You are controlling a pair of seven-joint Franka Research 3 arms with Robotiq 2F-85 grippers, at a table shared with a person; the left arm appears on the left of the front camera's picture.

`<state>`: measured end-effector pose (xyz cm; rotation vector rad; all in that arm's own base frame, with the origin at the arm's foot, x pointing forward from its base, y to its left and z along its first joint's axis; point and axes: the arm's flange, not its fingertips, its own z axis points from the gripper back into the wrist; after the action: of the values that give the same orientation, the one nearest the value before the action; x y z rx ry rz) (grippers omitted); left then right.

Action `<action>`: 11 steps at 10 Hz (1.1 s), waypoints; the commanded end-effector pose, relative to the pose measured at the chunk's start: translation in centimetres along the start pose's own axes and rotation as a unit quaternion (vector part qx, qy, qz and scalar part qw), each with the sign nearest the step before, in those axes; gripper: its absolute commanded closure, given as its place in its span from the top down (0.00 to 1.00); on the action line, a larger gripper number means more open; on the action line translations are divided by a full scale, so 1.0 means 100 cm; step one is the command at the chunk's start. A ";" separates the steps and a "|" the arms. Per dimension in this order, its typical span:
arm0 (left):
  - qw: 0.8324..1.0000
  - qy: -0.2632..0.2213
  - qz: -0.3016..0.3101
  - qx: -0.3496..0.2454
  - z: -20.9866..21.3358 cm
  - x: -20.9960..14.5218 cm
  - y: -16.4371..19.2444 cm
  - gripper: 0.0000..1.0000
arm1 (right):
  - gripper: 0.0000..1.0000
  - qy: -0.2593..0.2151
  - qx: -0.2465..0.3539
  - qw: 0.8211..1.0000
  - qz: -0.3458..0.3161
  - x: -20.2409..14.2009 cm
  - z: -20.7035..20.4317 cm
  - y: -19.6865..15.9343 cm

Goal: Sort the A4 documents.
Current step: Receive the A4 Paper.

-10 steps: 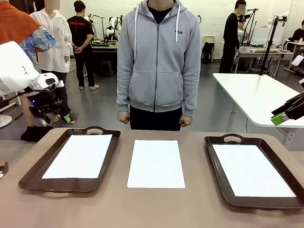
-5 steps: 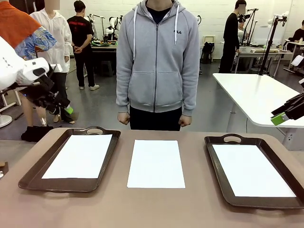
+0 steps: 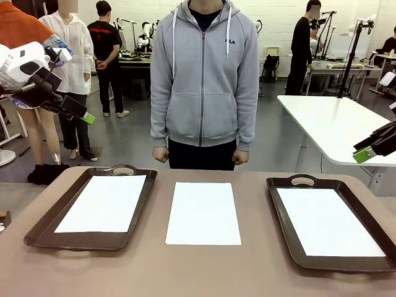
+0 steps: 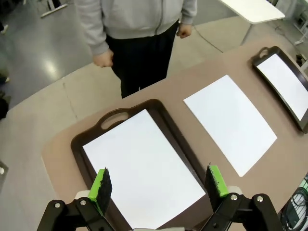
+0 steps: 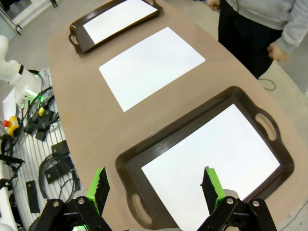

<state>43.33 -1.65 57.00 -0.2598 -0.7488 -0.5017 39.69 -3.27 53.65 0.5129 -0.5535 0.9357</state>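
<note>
**1. End effectors.** My left gripper stood with its jaws spread wide and held nothing. It was raised well above the left side of the brown, matte table top. My right gripper was also wide open and empty, raised above the right side.

**2. Location of the documents.**
- The left sheet, thin plain white rectangular A4 paper, lay flat inside the left tray. This is a dark brown plastic rectangular tray with a handle cut-out at its far end.
- The right sheet, of the same white paper, lay flat inside the right tray, which matches the left one.
- The middle sheet, also white A4 paper, lay on the bare table between the two trays and touched neither.

I could not tell whether each white rectangle was a single sheet or a stack.

**3. Progress.** I judged two positions filled and one document unsorted. The middle sheet had not yet gone into a tray. All sheets looked blank, so nothing showed which tray it belonged to.

**4. Bystander.** A person in a grey zip hoodie stood at the far edge with both fists at their sides, clear of the table.
</note>
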 end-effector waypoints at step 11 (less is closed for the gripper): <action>0.984 0.036 -0.095 -0.148 0.019 -0.049 -0.041 1.00 | 1.00 0.001 0.002 1.000 0.000 0.000 -0.001 0.000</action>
<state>37.14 -3.09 55.47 -0.4135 -0.6383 -0.7273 39.69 -3.27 53.65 0.5129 -0.5536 0.9357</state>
